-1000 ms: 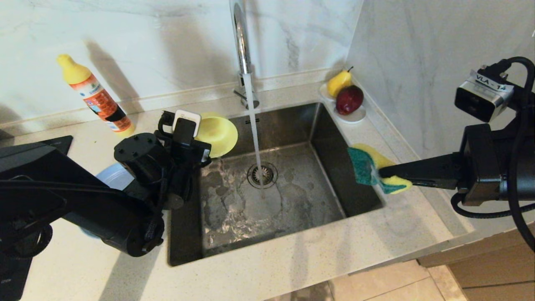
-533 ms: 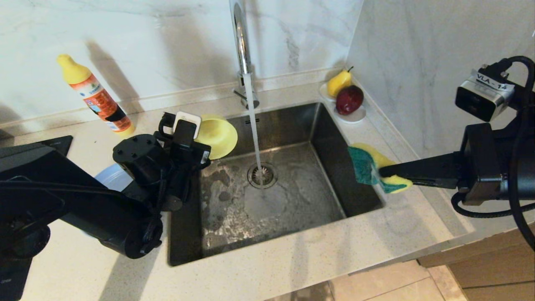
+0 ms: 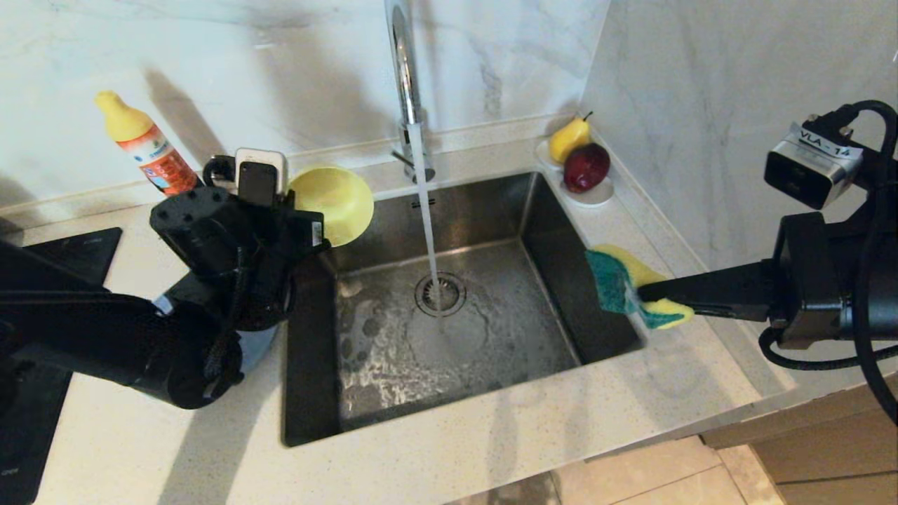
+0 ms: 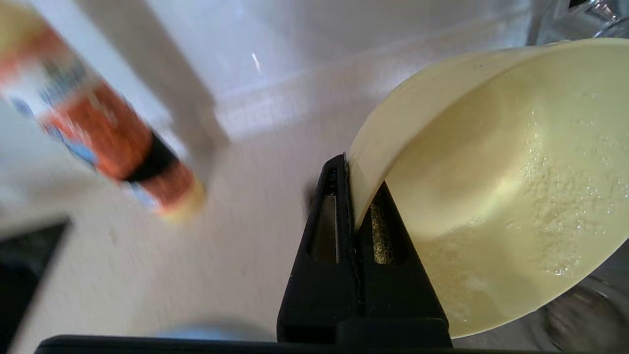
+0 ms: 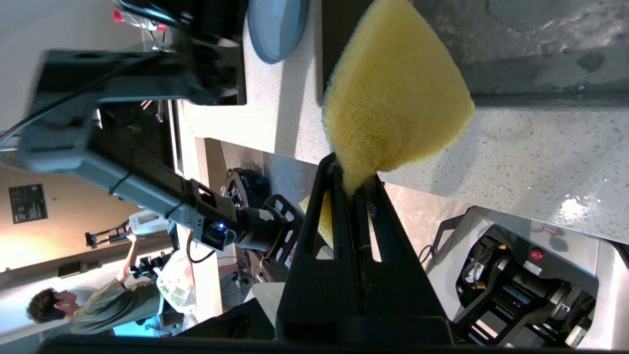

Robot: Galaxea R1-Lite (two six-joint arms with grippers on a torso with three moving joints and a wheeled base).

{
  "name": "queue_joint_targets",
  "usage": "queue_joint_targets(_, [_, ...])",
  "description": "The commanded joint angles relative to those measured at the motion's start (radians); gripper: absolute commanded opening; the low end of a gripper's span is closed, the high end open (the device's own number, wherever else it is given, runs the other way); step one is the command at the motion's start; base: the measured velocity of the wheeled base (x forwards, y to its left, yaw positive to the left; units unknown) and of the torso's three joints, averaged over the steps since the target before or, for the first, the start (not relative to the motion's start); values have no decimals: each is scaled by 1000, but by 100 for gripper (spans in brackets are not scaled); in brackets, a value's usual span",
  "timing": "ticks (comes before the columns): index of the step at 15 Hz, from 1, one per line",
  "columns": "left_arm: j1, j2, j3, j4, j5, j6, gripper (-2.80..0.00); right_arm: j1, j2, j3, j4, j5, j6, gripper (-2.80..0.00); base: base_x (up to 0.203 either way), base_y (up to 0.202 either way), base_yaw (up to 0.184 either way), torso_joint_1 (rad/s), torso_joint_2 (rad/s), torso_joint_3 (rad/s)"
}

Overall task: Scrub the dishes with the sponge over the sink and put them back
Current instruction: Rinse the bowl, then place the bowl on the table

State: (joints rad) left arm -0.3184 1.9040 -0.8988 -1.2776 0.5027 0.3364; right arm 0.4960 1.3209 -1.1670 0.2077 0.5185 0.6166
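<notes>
My left gripper is shut on the rim of the yellow-green bowl, one finger inside it and one outside. The bowl hangs tilted above the sink's back left corner. In the left wrist view, the wet bowl shows suds inside, with the left gripper pinching its wall. My right gripper is shut on the sponge, held above the right rim of the sink. In the right wrist view, the sponge's yellow face fans out from the right gripper. The grey-blue plate lies on the counter left of the sink, mostly hidden under my left arm.
Water runs from the chrome tap onto the drain. An orange detergent bottle stands at the back left. A white dish with a pear and a red fruit sits in the back right corner. A black cooktop lies far left.
My left arm has lifted the yellow-green bowl up and towards the back left, off the sink's edge. The right arm and sponge have stayed put.
</notes>
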Motion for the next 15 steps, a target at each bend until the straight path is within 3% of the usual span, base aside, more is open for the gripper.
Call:
queue_joint_targets(1, [10,-124,-60,343,3,-179,-280,1,3,3,1,3,3,-280,0,0,0,0,0,0])
queue_joint_targets(4, [15,-233,-182,786,-56,-444,-280,1,8,1,1,3,5,-280,0,0,0,0,0,0])
queue_joint_targets(7, [77,-306,-324,1194,-192,-684,-280,1,8,6,6,2,5,-280,0,0,0,0,0,0])
queue_joint_targets(9, [147,-349,-385,1384,-297,-804,-280,0,9,13,2,2,5,-280,0,0,0,0,0,0])
queue_joint_targets(12, [241,-411,-407,1520,-444,-850,-280,-6,19,16,2,2,5,-280,0,0,0,0,0,0])
queue_joint_targets(15, [380,-456,-430,1613,-521,-904,-280,-32,41,26,1,3,3,-280,0,0,0,0,0,0])
